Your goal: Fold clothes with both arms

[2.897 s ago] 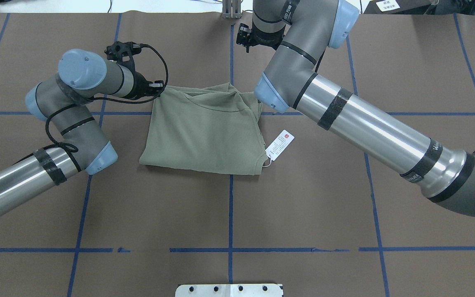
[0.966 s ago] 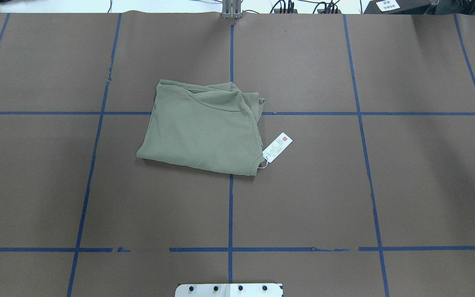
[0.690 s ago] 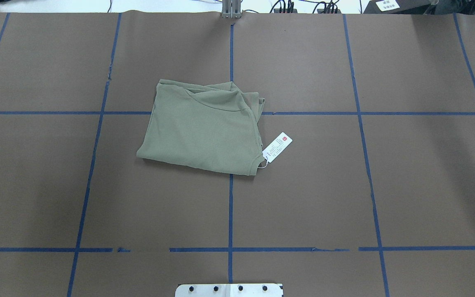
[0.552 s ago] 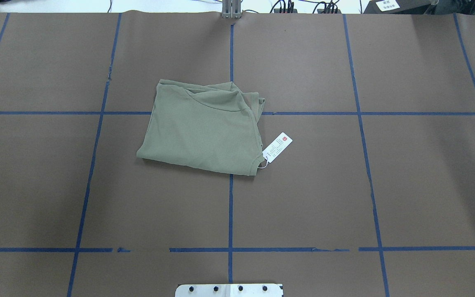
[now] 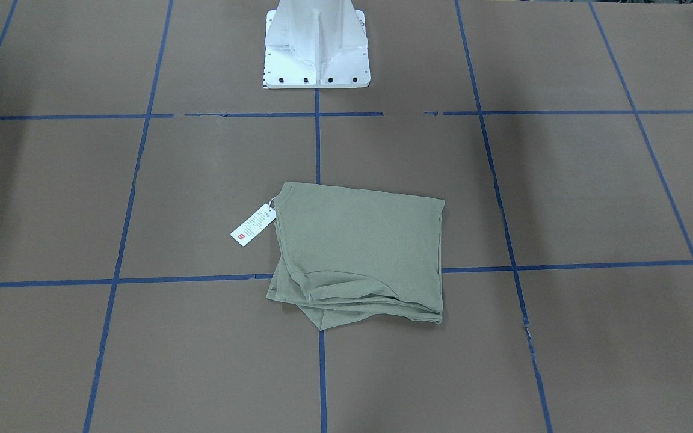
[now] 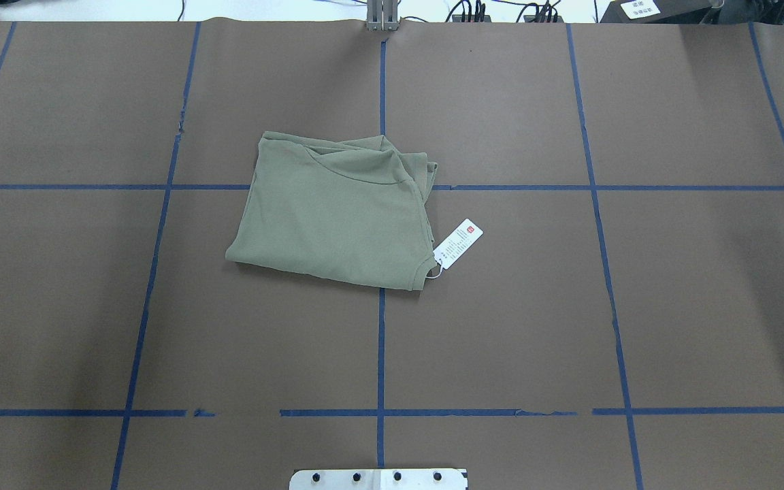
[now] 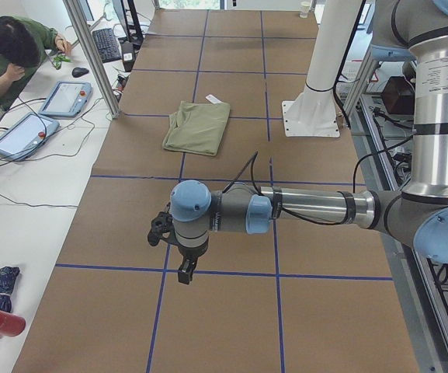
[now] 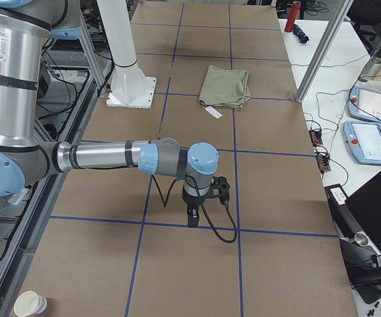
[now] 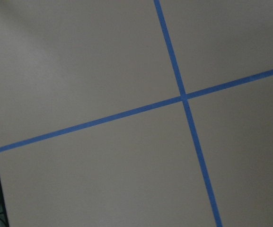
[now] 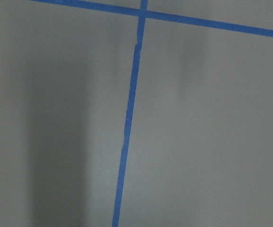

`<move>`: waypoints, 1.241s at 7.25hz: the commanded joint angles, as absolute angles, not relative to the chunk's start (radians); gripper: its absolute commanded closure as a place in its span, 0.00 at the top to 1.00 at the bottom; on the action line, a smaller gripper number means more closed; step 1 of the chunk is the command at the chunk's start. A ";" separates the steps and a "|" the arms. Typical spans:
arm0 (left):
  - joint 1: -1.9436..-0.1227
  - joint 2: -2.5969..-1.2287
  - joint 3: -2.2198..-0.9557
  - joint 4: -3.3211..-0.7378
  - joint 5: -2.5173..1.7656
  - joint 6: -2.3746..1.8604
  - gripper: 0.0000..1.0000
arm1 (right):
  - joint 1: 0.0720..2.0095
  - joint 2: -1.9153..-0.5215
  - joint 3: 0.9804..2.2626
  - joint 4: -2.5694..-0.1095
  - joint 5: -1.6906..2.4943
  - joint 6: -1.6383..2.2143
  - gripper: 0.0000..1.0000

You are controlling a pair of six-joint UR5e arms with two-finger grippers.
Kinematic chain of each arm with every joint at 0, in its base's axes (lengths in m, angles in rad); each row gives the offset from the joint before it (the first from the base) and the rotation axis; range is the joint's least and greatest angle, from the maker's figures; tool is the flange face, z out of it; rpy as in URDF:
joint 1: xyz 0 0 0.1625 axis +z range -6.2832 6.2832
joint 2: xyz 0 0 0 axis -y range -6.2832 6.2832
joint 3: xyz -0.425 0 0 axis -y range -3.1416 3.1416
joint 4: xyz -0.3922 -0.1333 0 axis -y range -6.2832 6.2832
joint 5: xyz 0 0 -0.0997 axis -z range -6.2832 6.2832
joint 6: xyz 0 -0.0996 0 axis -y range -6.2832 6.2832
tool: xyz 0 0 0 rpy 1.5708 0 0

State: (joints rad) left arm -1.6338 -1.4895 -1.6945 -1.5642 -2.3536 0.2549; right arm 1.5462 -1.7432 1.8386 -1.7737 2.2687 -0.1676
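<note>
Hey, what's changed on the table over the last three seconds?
Both arms left the shirt's far corners and swung out of the overhead view; the left arm and right arm now hang far out to either side. The shirt's near-left corner shifted slightly. It stays folded, tag beside it.

Shirt (image 6: 331, 211) is laid just left of centre in overhead view, hang tag (image 6: 458, 243) stuck out at its lower right. Bare table (image 6: 637, 306) is seen on every side. Pedestal base (image 5: 316, 48) is seen top centre of front view, well apart. Left arm (image 7: 317, 208) and right arm (image 8: 104, 156) are held high over the table ends, far from shirt.
</note>
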 commanded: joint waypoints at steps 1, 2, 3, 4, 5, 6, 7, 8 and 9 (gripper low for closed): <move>-1.634 -1.471 -1.691 -1.565 -2.391 0.253 1.00 | 1.546 -1.746 1.839 -1.773 2.269 -0.167 1.00; -1.634 -1.471 -1.686 -1.563 -2.391 0.253 1.00 | 1.546 -1.747 1.845 -1.773 2.272 -0.166 1.00; -1.634 -1.474 -1.689 -1.562 -2.393 0.214 1.00 | 1.546 -1.749 1.845 -1.773 2.272 -0.163 1.00; -1.634 -1.474 -1.695 -1.563 -2.391 0.177 1.00 | 1.546 -1.749 1.844 -1.773 2.272 -0.163 1.00; -1.632 -1.482 -1.700 -1.565 -2.381 0.173 1.00 | 1.546 -1.747 1.842 -1.773 2.272 -0.161 1.00; -1.631 -1.492 -1.688 -1.559 -2.381 0.172 1.00 | 1.546 -1.747 1.841 -1.773 2.272 -0.161 1.00; -1.631 -1.477 -1.683 -1.566 -2.379 0.173 1.00 | 1.546 -1.747 1.844 -1.773 2.272 -0.161 1.00; -1.631 -1.476 -1.686 -1.566 -2.378 0.175 1.00 | 1.546 -1.744 1.844 -1.773 2.272 -0.161 1.00; -1.631 -1.480 -1.703 -1.566 -2.375 0.175 1.00 | 1.546 -1.744 1.848 -1.773 2.272 -0.146 1.00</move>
State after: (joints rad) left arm -1.6307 -1.4788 -1.6899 -1.5654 -2.3779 0.1745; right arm 1.5462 -1.7453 1.8446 -1.7733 2.2718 -0.1575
